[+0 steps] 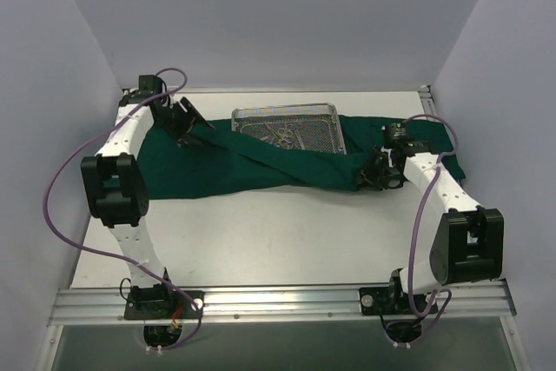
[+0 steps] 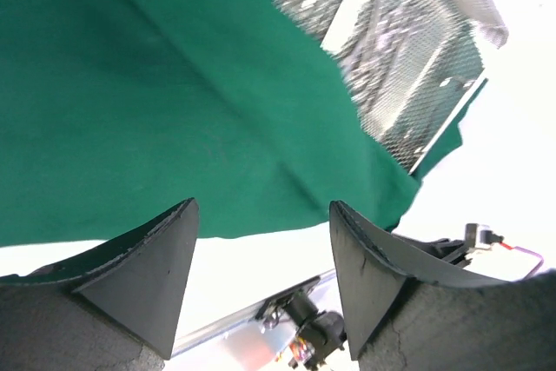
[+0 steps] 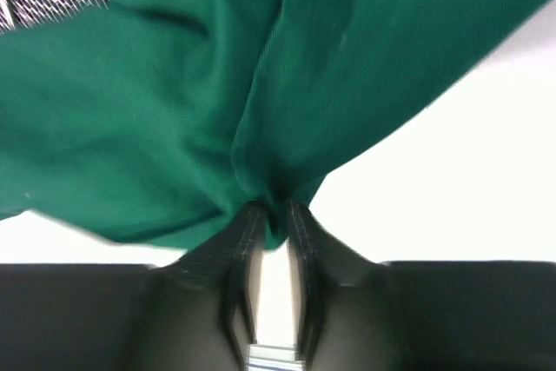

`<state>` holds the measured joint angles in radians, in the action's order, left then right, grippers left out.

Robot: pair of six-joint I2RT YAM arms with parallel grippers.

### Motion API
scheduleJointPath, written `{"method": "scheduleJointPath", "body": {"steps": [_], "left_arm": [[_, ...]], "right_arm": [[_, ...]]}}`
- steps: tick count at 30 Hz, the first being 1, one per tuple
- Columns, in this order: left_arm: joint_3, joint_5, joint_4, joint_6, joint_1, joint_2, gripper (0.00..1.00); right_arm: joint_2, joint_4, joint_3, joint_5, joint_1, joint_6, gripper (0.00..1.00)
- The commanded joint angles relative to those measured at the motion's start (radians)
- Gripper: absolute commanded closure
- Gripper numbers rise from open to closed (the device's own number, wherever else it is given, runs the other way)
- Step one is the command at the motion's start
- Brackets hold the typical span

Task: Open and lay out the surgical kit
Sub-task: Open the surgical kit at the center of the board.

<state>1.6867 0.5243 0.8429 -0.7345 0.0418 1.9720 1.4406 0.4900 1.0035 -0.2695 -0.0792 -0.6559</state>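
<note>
Now, with the right fingers (image 3: 246, 236) pinching a fold of the green cloth (image 1: 261, 171) that lies over the front of the wire-mesh tray (image 1: 287, 109), and the left fingers (image 2: 148, 275) wide open and empty, pull slowly so the tray does not slide.

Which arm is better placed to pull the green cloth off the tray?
Probably right: the right claw pinches the green cloth; the left claw is open, holding nothing.
</note>
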Motion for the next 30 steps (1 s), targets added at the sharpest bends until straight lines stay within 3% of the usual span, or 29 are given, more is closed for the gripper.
{"method": "scheduleJointPath", "body": {"steps": [1, 2, 3, 7, 13, 19, 23, 30], "left_arm": [[0.116, -0.035, 0.011, -0.055, -0.031, 0.043, 0.29], [0.126, -0.035, 0.016, -0.057, -0.031, 0.054, 0.29], [0.143, -0.035, 0.025, -0.06, -0.031, 0.074, 0.29], [0.142, -0.056, 0.042, -0.04, -0.079, 0.084, 0.29], [0.099, -0.113, 0.031, 0.024, -0.065, 0.048, 0.29], [0.149, -0.159, 0.068, 0.101, -0.051, 0.096, 0.29], [0.172, -0.167, 0.07, 0.124, -0.046, 0.139, 0.29], [0.186, -0.13, 0.056, 0.11, -0.014, 0.188, 0.29]], "right_arm": [[-0.019, 0.024, 0.007, -0.031, -0.005, 0.022, 0.73], [-0.008, 0.03, 0.02, -0.03, -0.004, 0.024, 0.66], [-0.003, 0.033, 0.039, -0.025, -0.004, 0.025, 0.53], [0.043, 0.068, 0.218, 0.015, -0.001, 0.042, 0.37], [0.155, 0.104, 0.398, 0.068, 0.021, 0.062, 0.31], [0.322, 0.136, 0.593, 0.121, 0.03, 0.107, 0.24], [0.458, 0.243, 0.725, 0.196, 0.025, 0.087, 0.24], [0.5, 0.223, 0.722, 0.239, 0.048, 0.041, 0.31]]}}
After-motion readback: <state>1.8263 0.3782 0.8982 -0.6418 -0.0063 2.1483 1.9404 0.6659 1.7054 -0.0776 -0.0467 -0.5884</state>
